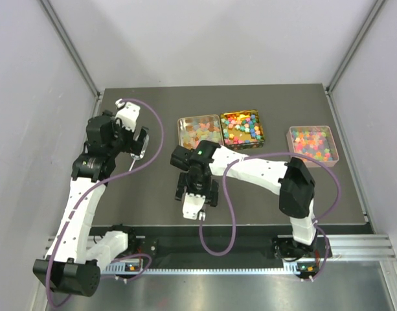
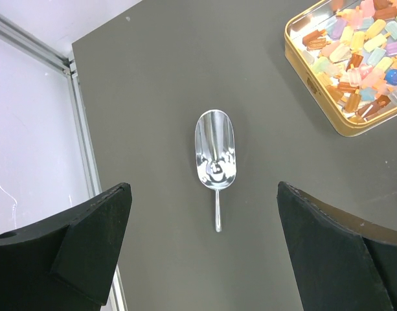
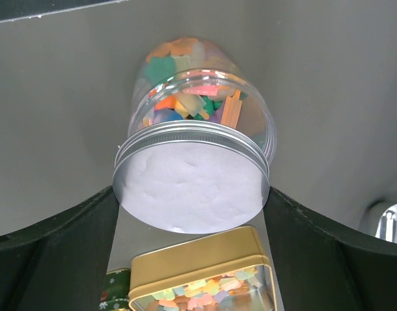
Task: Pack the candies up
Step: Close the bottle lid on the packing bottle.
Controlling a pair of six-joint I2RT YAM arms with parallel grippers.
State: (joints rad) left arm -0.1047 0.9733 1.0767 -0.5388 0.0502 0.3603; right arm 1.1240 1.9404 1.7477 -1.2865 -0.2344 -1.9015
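Observation:
Candies fill three open containers at the back: a tin of pale pieces [image 1: 199, 129], a gold tin of bright pieces [image 1: 242, 128] and a pink tray [image 1: 313, 144]. A clear jar [image 3: 198, 97] holds mixed candies under a round silver lid [image 3: 192, 188]. My right gripper [image 3: 192, 194] holds the jar, its fingertips either side of the lid; in the top view it [image 1: 197, 194] sits in front of the tins. My left gripper [image 2: 203, 186] is open and empty above a silver scoop [image 2: 215, 152] that lies on the table. The left gripper [image 1: 138, 144] is at the left.
The pale-candy tin [image 2: 315, 84] lies to the upper right of the scoop in the left wrist view. A metal frame rail [image 2: 81, 142] runs along the table's left edge. A gold tin of candies [image 3: 198, 259] shows at the bottom of the right wrist view.

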